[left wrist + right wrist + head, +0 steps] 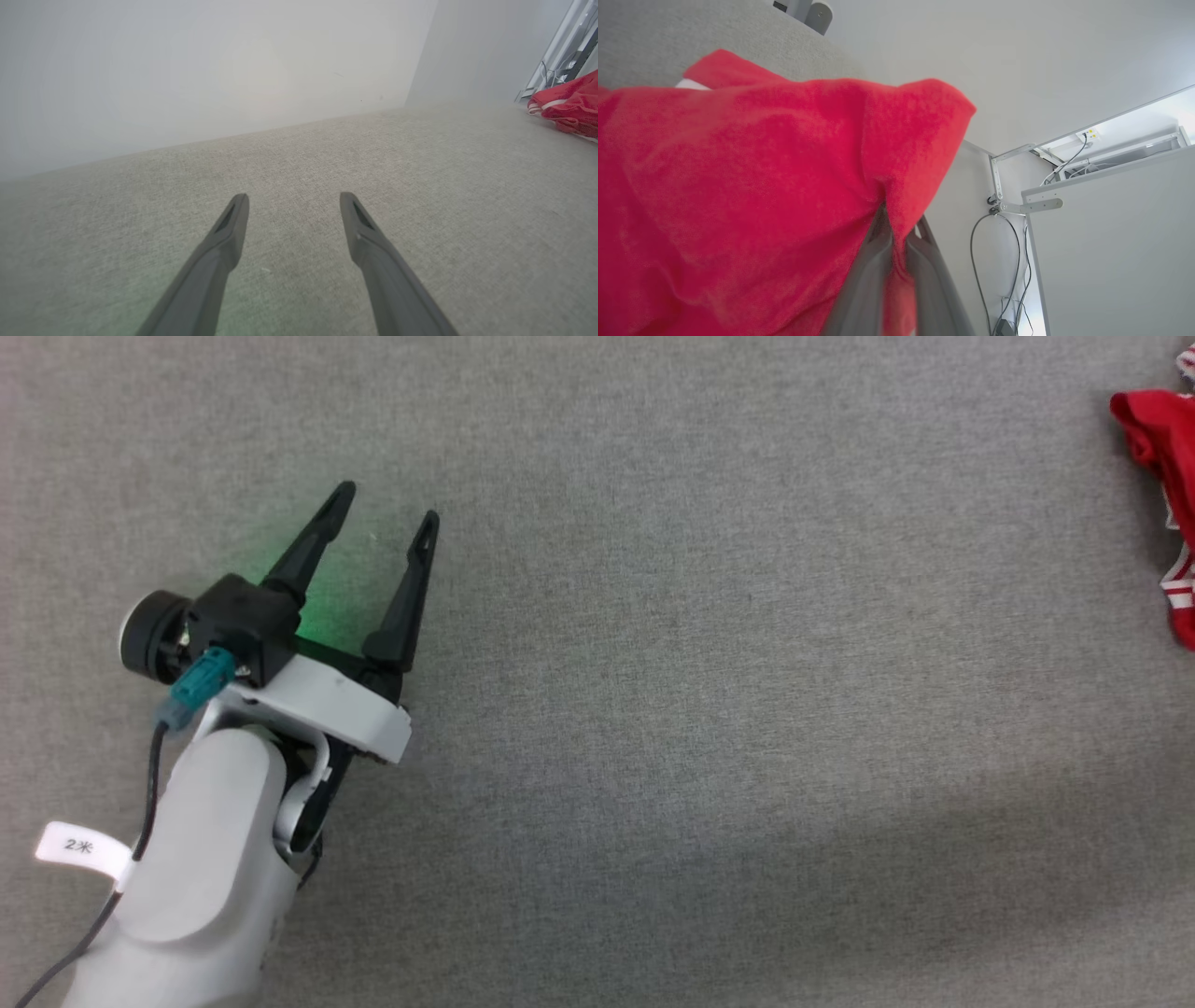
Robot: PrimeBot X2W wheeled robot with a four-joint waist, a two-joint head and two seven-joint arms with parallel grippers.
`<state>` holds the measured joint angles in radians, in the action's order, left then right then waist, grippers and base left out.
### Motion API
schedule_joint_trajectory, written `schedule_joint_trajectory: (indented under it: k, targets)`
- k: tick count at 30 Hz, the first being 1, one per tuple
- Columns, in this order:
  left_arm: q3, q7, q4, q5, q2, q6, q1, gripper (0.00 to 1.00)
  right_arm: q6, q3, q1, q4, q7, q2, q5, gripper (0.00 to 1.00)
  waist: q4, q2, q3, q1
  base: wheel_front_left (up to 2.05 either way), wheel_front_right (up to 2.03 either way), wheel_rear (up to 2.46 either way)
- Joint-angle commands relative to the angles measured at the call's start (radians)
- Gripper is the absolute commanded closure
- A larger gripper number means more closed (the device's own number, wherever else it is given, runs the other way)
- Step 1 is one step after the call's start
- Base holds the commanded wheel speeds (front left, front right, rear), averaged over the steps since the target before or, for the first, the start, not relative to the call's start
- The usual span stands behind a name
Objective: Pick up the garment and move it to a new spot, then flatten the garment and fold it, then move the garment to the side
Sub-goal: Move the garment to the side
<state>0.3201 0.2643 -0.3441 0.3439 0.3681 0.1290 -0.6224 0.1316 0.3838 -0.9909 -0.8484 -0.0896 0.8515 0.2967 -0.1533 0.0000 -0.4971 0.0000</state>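
The garment point(1167, 457), bright red with red-and-white striped trim, lies bunched at the far right edge of the head view, cut off by the frame. From the left wrist it is a red heap point(567, 105) at the far right of the grey surface. My right gripper point(901, 224) is shut on a fold of the garment's red cloth point(761, 196), which drapes over the fingers. My left gripper point(387, 513) is open at the left of the head view with nothing between its fingers point(292, 205), far from the garment.
A grey fabric surface point(700, 709) spreads across the head view. A pale wall point(210, 70) rises behind it. White table frames and hanging cables point(1017, 233) stand at the right of the right wrist view.
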Motion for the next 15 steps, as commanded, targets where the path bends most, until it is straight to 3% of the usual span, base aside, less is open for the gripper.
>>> schedule_joint_trajectory:
  k: [1, 12, 15]
  targets:
    - [0.005, -0.001, -0.002, 0.001, 0.001, 0.002, -0.012, 0.0, -0.002, -0.012, -0.015, -0.024, 0.017, -0.018, -0.008, 1.0, 0.002, 0.0, -0.021, 0.0, 0.0, 0.0, 0.0]
    - [0.021, -0.001, -0.014, 0.01, 0.004, 0.0, -0.032, 0.0, -0.002, -0.102, -0.078, -0.255, 0.093, -0.135, -0.079, 1.0, 0.028, 0.0, -0.05, 0.0, 0.0, 0.0, 0.0]
    - [0.023, -0.001, -0.015, 0.014, 0.004, 0.0, -0.03, 0.0, -0.002, -0.121, -0.096, -0.294, 0.116, -0.148, -0.103, 0.72, 0.035, 0.0, -0.048, 0.0, 0.0, 0.0, 0.0]
